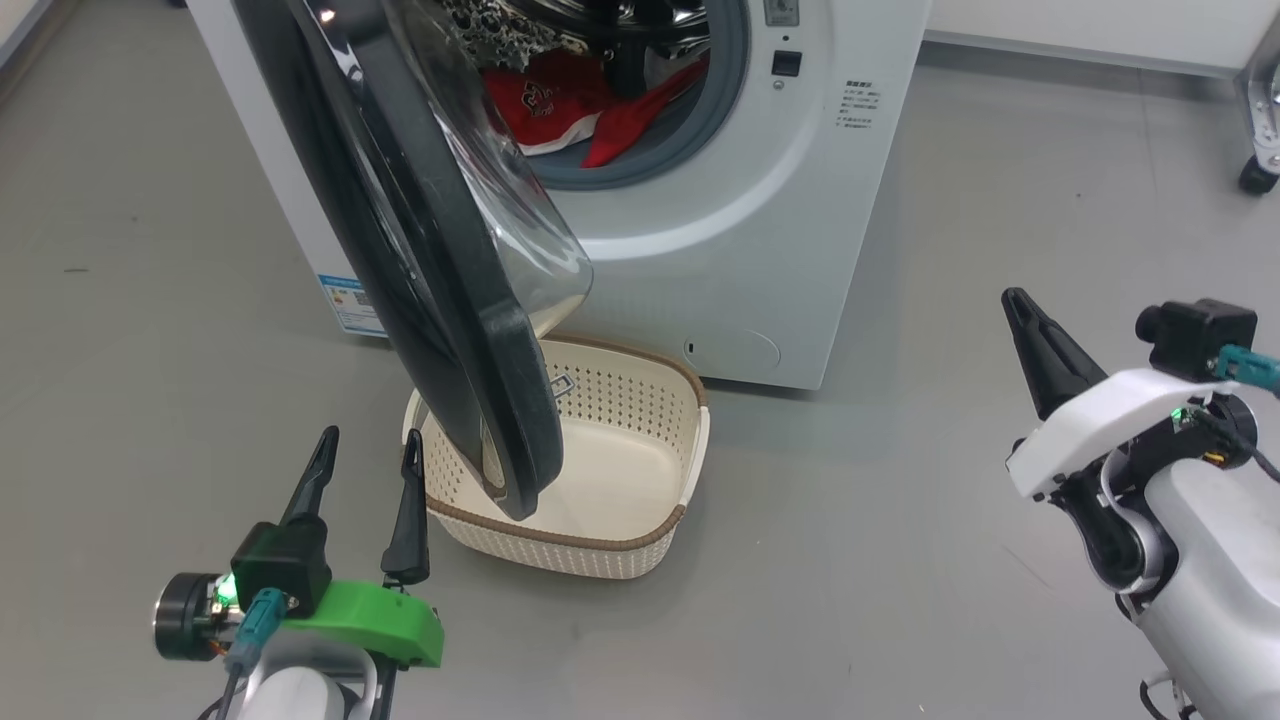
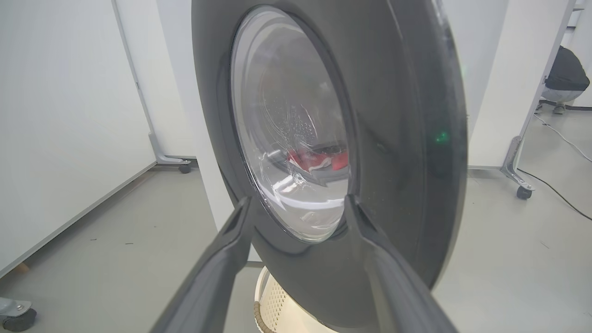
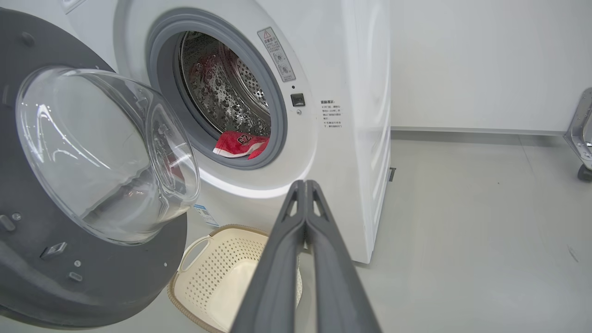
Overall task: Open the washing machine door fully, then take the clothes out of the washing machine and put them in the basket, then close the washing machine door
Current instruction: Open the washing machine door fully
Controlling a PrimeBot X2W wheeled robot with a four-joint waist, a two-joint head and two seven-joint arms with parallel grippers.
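Observation:
The white washing machine [image 1: 760, 230] stands at the top of the head view with its drum showing. The washing machine door [image 1: 440, 330], black-rimmed with a bulging glass bowl, hangs swung out over the basket [image 1: 692, 430]. Red and white clothes [image 1: 560, 105] lie at the drum's mouth, above the grey gasket. My left gripper [image 1: 370, 440] is open just left of the door's lower edge, empty. In the left wrist view the left gripper [image 2: 298, 201] faces the door's [image 2: 407, 138] outer side. My right gripper [image 1: 1015, 300] is shut and empty, off to the machine's right. In the right wrist view the right gripper [image 3: 305, 182] points at the machine [image 3: 351, 92], clothes [image 3: 240, 144] and basket [image 3: 222, 273].
A metal frame leg on a caster [image 1: 1258, 175] stands at the far right. In the left wrist view a person [image 2: 566, 74] crouches behind white partition panels, with a cable [image 2: 559, 194] on the floor. Open grey floor lies to the right of the basket.

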